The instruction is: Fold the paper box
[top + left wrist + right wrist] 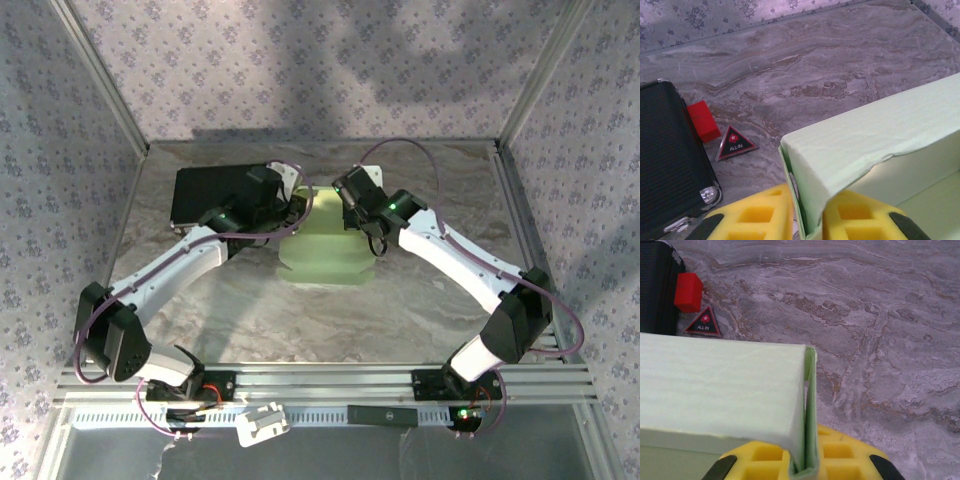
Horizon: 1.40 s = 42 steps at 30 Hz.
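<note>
1. Roughly mid-table on the marbled table [250,310], between the two arms: the paper box [330,255], pale green, partly raised into walls.
2. Seen from above as about as wide as deep, with the far part tucked under both wrists; long axis not to be told from there.
3. Clamped on an upright wall at one corner of the box: the left gripper [809,220], yellow fingers [760,216] closed on the card, one outside and one inside.
4. From that wrist, wall running from the corner up and rightward to the frame's edge, top flap bent over inward with a creased edge, hollow interior showing beneath it.
5. Pinched tight on a thin upright flap at another corner: the right gripper [806,464], card standing edge-on between its pads [845,457].
6. From the right wrist, broad flat panel stretching leftward from that corner across the frame, its length crosswise to the fingers.
7. Brought close by both wrist views, beyond the box: a red block [688,291] against or just beside the black case [657,285], and a flat triangular token [703,323] lettered "ALL IN" just beside the block.
8. Given by the top view: black case lying far left on the table, near the box, left wrist over its right end; both arms bent inward, meeting the box from opposite sides.
</note>
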Tool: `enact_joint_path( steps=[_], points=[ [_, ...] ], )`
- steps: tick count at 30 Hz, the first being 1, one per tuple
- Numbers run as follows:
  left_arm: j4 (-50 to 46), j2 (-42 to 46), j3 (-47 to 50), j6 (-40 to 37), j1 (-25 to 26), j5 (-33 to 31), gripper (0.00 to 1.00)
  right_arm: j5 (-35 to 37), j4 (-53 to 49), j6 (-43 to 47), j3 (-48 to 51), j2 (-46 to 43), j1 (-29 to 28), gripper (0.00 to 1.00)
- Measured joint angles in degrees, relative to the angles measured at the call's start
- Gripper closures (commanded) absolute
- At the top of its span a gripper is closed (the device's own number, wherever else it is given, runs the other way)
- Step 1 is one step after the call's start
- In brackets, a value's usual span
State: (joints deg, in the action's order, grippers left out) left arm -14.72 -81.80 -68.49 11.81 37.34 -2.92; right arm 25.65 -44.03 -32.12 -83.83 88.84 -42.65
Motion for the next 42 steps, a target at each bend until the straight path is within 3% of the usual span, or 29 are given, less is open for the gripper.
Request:
enact_joint_path(
  steps=[2, 12, 19, 24, 26, 29, 34, 42],
  points=[
    [0.02, -0.07, 0.0, -0.02, -0.11, -0.59, 1.0, -0.09, 0.0, -0.04, -0.07, 0.0, -0.04, 1.0],
    [-0.42, -0.52, -0.79, 0.04, 4.66, -13.38, 1.0, 0.52, -0.2, -1.14, -0.92, 0.52, -0.46, 1.0],
    [-0.04, -0.94, -0.79, 0.15, 5.18, -15.45, 0.83, 0.48, -0.46, -1.14, -1.01, 0.55, -0.5, 1.0],
    [0.31, -1.49, -0.79, -0.02, 4.11, -14.01, 0.79, 0.44, -0.42, -1.14, -1.11, 0.55, -0.74, 1.0],
    [0.61, -1.9, -0.79, -0.04, 3.89, -13.42, 0.82, 0.44, -0.44, -1.14, -1.11, 0.52, -0.74, 1.0],
    [1.05, -2.1, -0.79, -0.17, 3.8, -13.14, 1.0, 0.42, -0.63, -1.14, -1.14, 0.52, -0.72, 1.0],
    [1.4, -2.16, -0.81, 0.33, 3.96, -14.64, 1.0, 0.37, -0.33, -1.16, -1.18, 0.52, -0.74, 1.0],
    [-1.84, -4.48, -3.58, 3.3, 8.7, -28.57, 1.0, 0.22, 0.02, -2.08, -1.25, 0.55, -0.79, 1.0]
  ],
)
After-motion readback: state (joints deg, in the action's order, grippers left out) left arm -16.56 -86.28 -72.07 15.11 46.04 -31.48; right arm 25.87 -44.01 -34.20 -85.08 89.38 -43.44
